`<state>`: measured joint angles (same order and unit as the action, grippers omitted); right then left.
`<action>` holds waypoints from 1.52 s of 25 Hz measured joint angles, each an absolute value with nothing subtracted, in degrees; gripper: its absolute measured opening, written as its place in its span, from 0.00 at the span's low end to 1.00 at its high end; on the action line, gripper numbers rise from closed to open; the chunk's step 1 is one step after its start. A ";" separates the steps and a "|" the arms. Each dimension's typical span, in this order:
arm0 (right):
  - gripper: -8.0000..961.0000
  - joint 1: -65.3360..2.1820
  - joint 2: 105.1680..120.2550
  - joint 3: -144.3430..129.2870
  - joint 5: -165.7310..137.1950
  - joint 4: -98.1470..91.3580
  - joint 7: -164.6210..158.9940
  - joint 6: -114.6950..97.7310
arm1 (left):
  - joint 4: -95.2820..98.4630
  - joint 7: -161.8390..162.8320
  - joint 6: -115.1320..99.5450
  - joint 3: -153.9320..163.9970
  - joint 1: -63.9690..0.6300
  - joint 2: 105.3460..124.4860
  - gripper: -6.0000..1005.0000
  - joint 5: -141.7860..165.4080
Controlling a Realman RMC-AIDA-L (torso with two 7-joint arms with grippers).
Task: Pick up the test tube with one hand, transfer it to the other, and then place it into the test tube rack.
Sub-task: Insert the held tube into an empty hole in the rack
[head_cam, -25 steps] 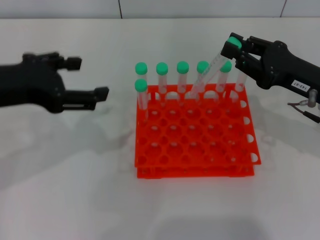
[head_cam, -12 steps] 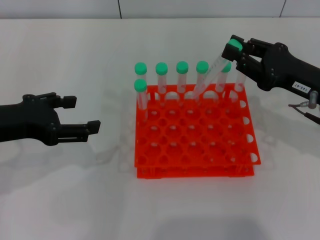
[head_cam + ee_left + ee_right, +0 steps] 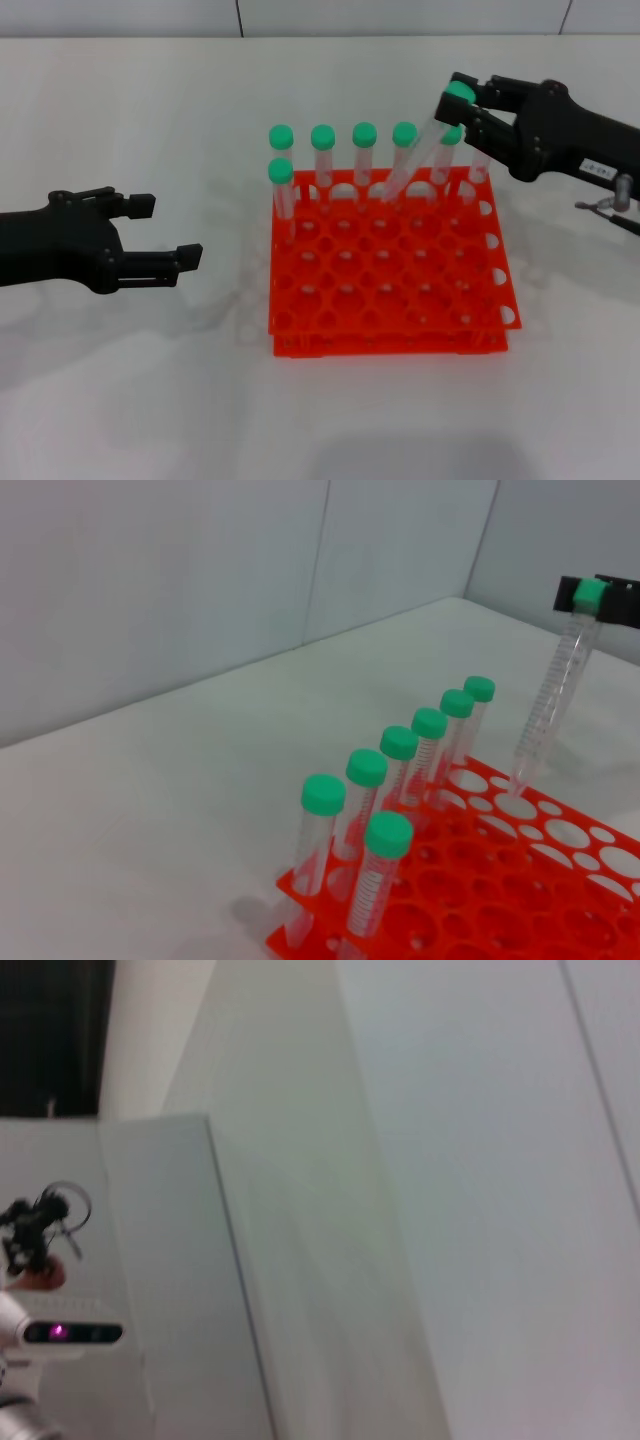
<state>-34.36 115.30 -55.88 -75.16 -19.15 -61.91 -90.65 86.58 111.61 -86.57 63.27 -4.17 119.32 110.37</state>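
The orange-red test tube rack (image 3: 400,345) stands mid-table. My right gripper (image 3: 460,97), with the white label, is shut on the green cap of the test tube (image 3: 420,145). The tube leans, with its tip in the air above the rack. Several identical green-capped tubes (image 3: 322,150) stand upright in the back row, and one (image 3: 281,185) stands in the second row at the left. My left gripper (image 3: 168,232) is open and empty, left of the rack and low over the table. In the left wrist view the held tube (image 3: 553,705) hangs from the right gripper (image 3: 592,592) over the rack (image 3: 310,935).
White table (image 3: 150,380) all around the rack. A grey wall (image 3: 200,580) rises behind the table. A cable (image 3: 610,208) hangs by my right arm. The right wrist view shows wall panels and, at the lower left, a piece of robot hardware with a purple light.
My left gripper has come down closer to the table, staying open. My right gripper has stayed nearly in place with the tube.
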 joint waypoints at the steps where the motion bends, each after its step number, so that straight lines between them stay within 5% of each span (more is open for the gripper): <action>1: 0.31 -34.36 115.30 -56.74 -75.48 -20.70 -63.09 -90.00 | 86.57 111.54 -86.57 63.35 -4.13 119.33 0.89 110.38; 38: 0.33 -37.30 116.20 -77.03 -76.64 -40.69 -75.19 -72.20 | 81.44 106.37 -85.76 63.75 -4.31 119.36 0.89 110.37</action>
<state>-37.30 116.20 -77.03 -76.64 -40.69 -75.19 -72.20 81.44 106.37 -85.76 63.75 -4.31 119.36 110.37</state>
